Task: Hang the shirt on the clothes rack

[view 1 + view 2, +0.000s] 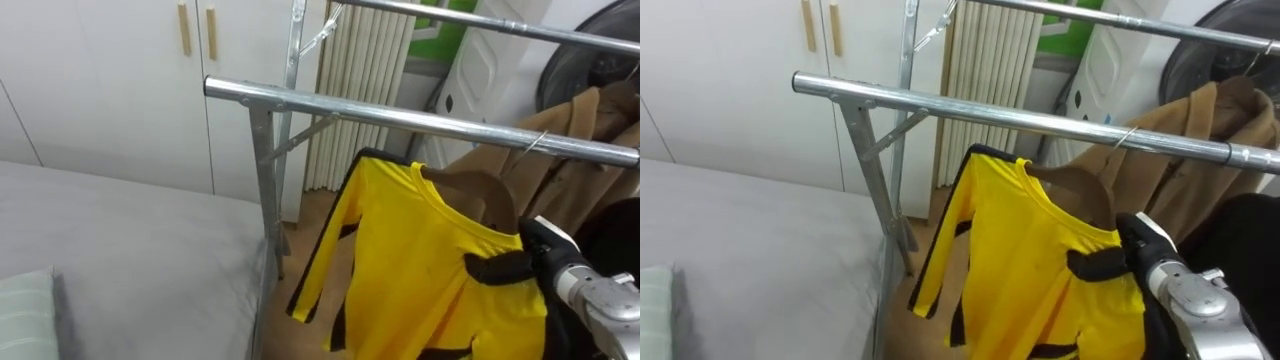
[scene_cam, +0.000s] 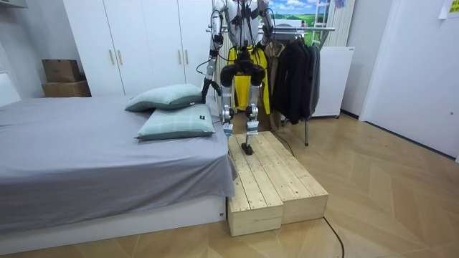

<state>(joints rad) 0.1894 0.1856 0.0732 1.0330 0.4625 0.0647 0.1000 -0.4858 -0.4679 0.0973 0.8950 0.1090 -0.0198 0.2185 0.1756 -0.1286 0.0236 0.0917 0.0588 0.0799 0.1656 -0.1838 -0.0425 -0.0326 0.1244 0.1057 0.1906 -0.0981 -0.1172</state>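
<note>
**Yellow shirt at the rail, right hand on its shoulder**

Left eye view: the yellow long-sleeved shirt (image 1: pixel 420 265) sits on a brown hanger (image 1: pixel 480 190), and the hanger's wire hook meets the nearer metal rail (image 1: pixel 400 118). My right hand (image 1: pixel 505 268) comes in from the lower right, its dark fingers clamped on the shirt's shoulder. A tan coat (image 1: pixel 575 140) hangs just behind the shirt. The grey bed (image 1: pixel 130 250) lies to the left.

Right eye view: behind the rack I see a cream pleated curtain and white wardrobe doors (image 1: pixel 740 90).

Room view: the robot stands on a wooden platform (image 2: pixel 276 186) beside the bed, facing the rack with its back to the camera. The left hand (image 2: pixel 207 87) hangs low on the room view's left, above two green pillows (image 2: pixel 176 123). I cannot tell its state from here. Dark coats (image 2: pixel 294 72) hang on the room view's right.
</note>
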